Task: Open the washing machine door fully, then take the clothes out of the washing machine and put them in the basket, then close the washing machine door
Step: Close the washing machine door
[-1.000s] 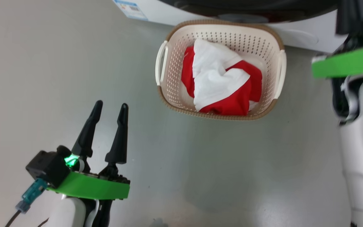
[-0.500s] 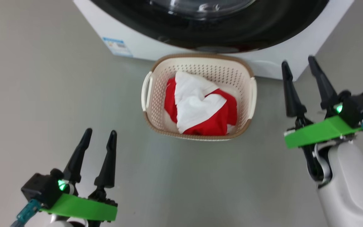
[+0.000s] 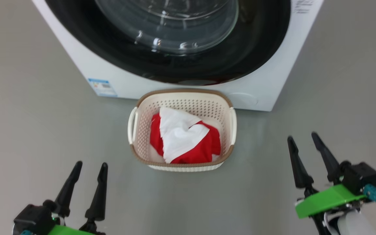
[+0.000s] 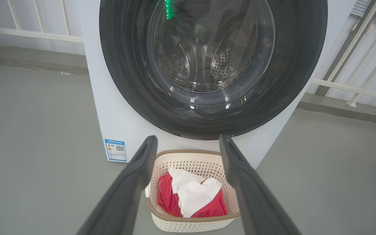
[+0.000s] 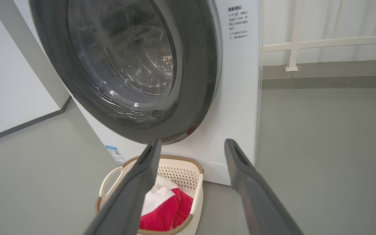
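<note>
The white washing machine (image 3: 77,70) stands ahead, and the washing machine door (image 3: 256,42), with its black rim and glass bowl, lies flush against its front. On the floor right before it sits the cream basket (image 3: 181,93) holding the red and white clothes (image 3: 178,140). My left gripper (image 3: 91,164) is open at the lower left, well short of the basket. Open too, my right gripper (image 3: 302,135) is at the lower right and holds nothing. From the left wrist, the door (image 4: 126,81) and the basket (image 4: 191,225) appear beyond my left gripper (image 4: 188,138); its fingers frame the basket (image 5: 178,160).
Grey floor spreads on both sides of the basket. A blue label (image 3: 102,87) marks the machine's lower front. White railings (image 4: 28,32) run behind the machine on the left and on the right (image 5: 321,42). A pale wall (image 5: 8,81) stands to the left.
The head camera has risen, bringing the door into view. My right gripper has come away from beside the machine, down to the lower right, with its fingers now apart. The basket has not moved.
</note>
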Controlling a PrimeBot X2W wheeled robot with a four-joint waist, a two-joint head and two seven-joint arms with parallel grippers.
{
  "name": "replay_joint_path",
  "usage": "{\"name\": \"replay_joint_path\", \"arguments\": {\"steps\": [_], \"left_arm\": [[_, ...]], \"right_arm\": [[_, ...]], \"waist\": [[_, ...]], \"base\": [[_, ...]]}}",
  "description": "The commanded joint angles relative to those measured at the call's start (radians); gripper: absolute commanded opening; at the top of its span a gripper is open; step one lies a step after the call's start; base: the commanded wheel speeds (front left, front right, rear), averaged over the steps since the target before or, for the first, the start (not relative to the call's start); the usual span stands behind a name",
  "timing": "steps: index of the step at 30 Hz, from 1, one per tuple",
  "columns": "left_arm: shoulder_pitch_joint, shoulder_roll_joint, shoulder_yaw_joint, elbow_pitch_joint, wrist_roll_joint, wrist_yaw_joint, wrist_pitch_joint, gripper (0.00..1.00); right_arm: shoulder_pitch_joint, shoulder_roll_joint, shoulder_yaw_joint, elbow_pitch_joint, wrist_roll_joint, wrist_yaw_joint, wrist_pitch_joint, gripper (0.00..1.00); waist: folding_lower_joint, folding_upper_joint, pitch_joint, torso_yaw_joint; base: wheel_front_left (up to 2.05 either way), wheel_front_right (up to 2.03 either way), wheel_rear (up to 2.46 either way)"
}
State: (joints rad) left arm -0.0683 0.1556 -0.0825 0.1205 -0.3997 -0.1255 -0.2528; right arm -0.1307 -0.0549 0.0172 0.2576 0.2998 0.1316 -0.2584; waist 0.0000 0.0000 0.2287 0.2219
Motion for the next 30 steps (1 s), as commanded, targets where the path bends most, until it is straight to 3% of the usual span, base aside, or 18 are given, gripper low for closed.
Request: {"name": "replay_joint_path", "arguments": {"steps": [1, 22, 30], "left_arm": [[0.006, 0.03, 0.043, -0.022, 0.008, -0.005, -0.009, 1.0], [0.171, 0.026, 0.114, -0.053, 0.055, -0.005, -0.009, 1.0], [0.193, 0.02, 0.122, -0.052, 0.06, -0.005, -0.009, 1.0]], "right_arm": [[0.016, 0.005, 0.022, -0.026, 0.008, -0.001, -0.003, 1.0], [0.231, 0.005, -0.059, -0.056, -0.004, -0.001, -0.003, 1.0], [0.267, 0.005, -0.078, -0.064, -0.002, -0.001, -0.003, 1.0]], "waist": [[0.0, 0.0, -0.049, -0.049], [0.0, 0.0, -0.179, -0.166], [0.0, 0.0, -0.19, -0.177]], "base": [[0.0, 0.0, 0.0], [0.0, 0.0, 0.0], [0.0, 0.0, 0.0]]}}
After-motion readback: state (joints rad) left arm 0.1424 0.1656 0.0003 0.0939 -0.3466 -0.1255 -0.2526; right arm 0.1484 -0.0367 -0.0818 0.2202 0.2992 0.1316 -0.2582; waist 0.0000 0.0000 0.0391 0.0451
